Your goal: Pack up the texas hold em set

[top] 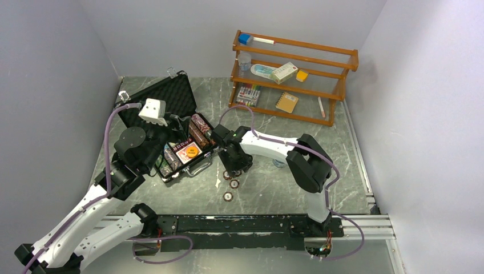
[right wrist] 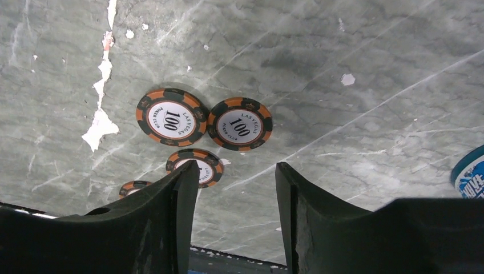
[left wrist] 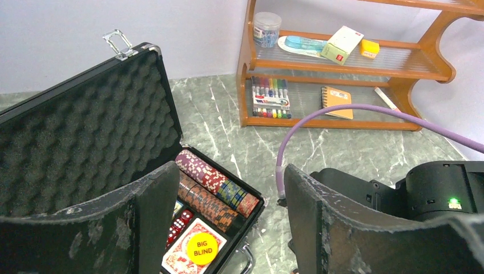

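Note:
The black case (top: 181, 94) lies open at the left, its foam lid (left wrist: 85, 131) propped up. Rows of red-brown and green chips (left wrist: 212, 184) fill its far side. A red-backed card deck (left wrist: 181, 260) lies in it with a yellow "BIG BLIND" disc (left wrist: 199, 248) on top, red dice (left wrist: 177, 225) beside it. My left gripper (left wrist: 231, 182) hovers open over the case, holding nothing. Several orange-and-black "100" chips (right wrist: 171, 120) (right wrist: 239, 124) lie flat on the table (top: 234, 184). My right gripper (right wrist: 234, 171) stands open just above the table beside them, its left finger covering part of one chip (right wrist: 200, 165).
A wooden shelf (top: 294, 74) with markers, a notebook and boxes stands at the back right. A blue-white round thing (right wrist: 471, 171) lies on the table to the right of my right gripper. The right arm (left wrist: 399, 194) crosses close to the case's front corner.

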`<action>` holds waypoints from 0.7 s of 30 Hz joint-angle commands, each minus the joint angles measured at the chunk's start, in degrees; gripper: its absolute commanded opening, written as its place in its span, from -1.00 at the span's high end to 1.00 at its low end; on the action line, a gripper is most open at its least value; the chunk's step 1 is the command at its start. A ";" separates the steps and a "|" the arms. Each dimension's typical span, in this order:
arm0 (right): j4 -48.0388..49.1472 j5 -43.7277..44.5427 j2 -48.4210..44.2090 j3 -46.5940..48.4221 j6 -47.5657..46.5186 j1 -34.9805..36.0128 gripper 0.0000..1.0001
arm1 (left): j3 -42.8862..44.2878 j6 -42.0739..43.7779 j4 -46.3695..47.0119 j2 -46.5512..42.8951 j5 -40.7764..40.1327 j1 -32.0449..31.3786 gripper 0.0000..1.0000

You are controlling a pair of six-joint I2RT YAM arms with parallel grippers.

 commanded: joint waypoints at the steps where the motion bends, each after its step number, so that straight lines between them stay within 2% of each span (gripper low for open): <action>1: 2.19 -0.36 -0.13 -0.37 -0.76 0.15 -0.09 | -0.23 -0.26 0.51 0.34 -0.87 0.27 -0.43; 7: 3.58 1.33 0.92 -0.91 -0.17 -0.10 0.02 | -0.26 -0.13 0.51 0.45 -1.14 0.27 -0.43; 18: 4.12 1.32 1.69 -2.43 -0.38 -0.54 0.03 | -0.26 -0.08 0.39 0.76 -1.31 0.30 -0.43; 21: 4.28 1.34 1.41 -2.96 -0.43 -0.64 0.09 | -0.25 -0.16 0.44 0.95 -1.26 0.27 -0.44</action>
